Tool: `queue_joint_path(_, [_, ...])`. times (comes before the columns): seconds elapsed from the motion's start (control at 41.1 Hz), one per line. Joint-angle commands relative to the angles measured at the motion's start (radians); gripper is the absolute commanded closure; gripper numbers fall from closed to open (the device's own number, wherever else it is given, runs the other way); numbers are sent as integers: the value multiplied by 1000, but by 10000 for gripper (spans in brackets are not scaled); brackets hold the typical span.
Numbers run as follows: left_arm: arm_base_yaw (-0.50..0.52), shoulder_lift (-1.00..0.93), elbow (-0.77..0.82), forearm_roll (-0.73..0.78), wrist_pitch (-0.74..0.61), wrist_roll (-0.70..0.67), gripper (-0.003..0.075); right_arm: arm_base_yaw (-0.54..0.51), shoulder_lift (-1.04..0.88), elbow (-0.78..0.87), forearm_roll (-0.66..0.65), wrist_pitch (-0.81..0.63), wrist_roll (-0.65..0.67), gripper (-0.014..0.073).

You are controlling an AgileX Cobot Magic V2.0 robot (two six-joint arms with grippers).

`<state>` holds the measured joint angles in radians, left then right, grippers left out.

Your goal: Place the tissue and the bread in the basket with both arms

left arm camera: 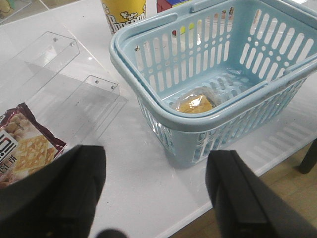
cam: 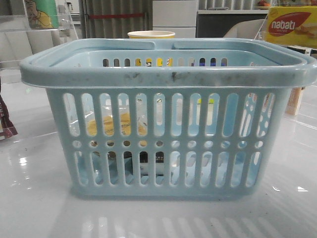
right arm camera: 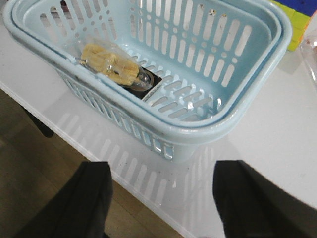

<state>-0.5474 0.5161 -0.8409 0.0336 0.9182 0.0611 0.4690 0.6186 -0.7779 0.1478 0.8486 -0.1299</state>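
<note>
The pale blue basket [cam: 168, 74] fills the front view and also shows in the left wrist view [left arm camera: 148, 89] and the right wrist view [right arm camera: 247, 104]. The bread [right arm camera: 106, 64], golden-yellow in a clear bag, lies inside it; it also shows in the left wrist view [left arm camera: 195, 104] and through the slots in the front view [cam: 116, 124]. The tissue [right arm camera: 148, 84], a small pack with a dark part, lies under and beside the bread. My left gripper [left arm camera: 156, 193] is open and empty above the table beside the basket. My right gripper [right arm camera: 163, 198] is open and empty over the table's edge.
A snack bag [left arm camera: 25, 148] and clear acrylic stands [left arm camera: 64, 74] lie left of the basket. A popcorn cup [left arm camera: 124, 12] stands behind it. A yellow "nabati" box [cam: 290, 25] sits at the back right. The table edge [right arm camera: 99, 158] and the floor [right arm camera: 44, 173] are close.
</note>
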Motion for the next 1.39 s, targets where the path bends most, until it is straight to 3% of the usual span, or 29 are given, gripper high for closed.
queue_joint_path(0.0, [-4, 4, -13, 6, -65, -16, 223, -2, -43, 21, 1, -87, 2, 52])
queue_joint_path(0.122, [-4, 4, 6, 6, -76, -16, 276, -2, -62, 43, 1, -85, 2, 111])
queue_joint_path(0.341, [-4, 4, 38, 6, -104, -16, 525, -2, -62, 43, 1, -80, 2, 428])
queue_joint_path(0.487, [-4, 4, 38, 6, -104, -16, 629, -2, -62, 43, 1, -79, 2, 564])
queue_joint_path(1.047, [0, -23, 51, 3, -121, -16, 627, -2, -62, 43, 1, -78, 2, 555])
queue_joint_path(1.218, [106, -147, 124, 3, -179, -14, 627, -2, -62, 43, 1, -77, 2, 555])
queue_joint_path(1.364, [263, -283, 287, 19, -382, -14, 627, -2, -62, 43, 1, -77, 2, 555])
